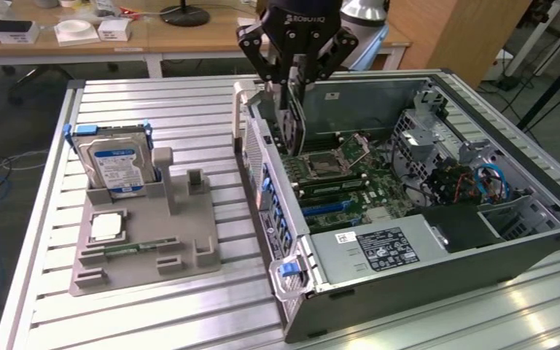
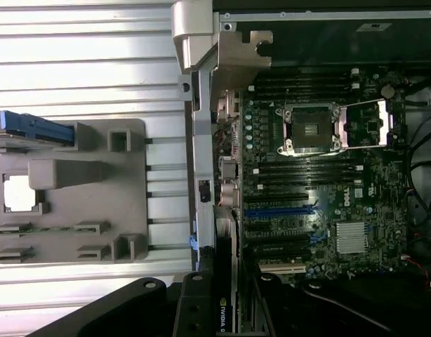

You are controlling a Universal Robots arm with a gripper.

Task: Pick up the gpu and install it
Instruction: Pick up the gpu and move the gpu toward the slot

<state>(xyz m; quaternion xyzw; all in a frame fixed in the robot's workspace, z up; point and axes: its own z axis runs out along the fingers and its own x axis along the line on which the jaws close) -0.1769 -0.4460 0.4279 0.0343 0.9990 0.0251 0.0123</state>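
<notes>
Above the slatted table [image 1: 144, 313], inside the open computer case [image 1: 436, 292] by its slotted rear wall, the graphics card [image 1: 292, 124] is pinched by the gripper [image 1: 293, 84], hung on edge directly beneath it, over the motherboard [image 1: 343, 182].

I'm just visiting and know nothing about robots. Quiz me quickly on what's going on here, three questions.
1. True or false: the hard drive lies inside the computer case.
2. What is the end effector holding? A) a memory stick B) the gpu C) nothing
3. Fill in: the hard drive stands upright in a grey ___ beside the case.

Key: 1 false; 2 B; 3 holder.
</notes>
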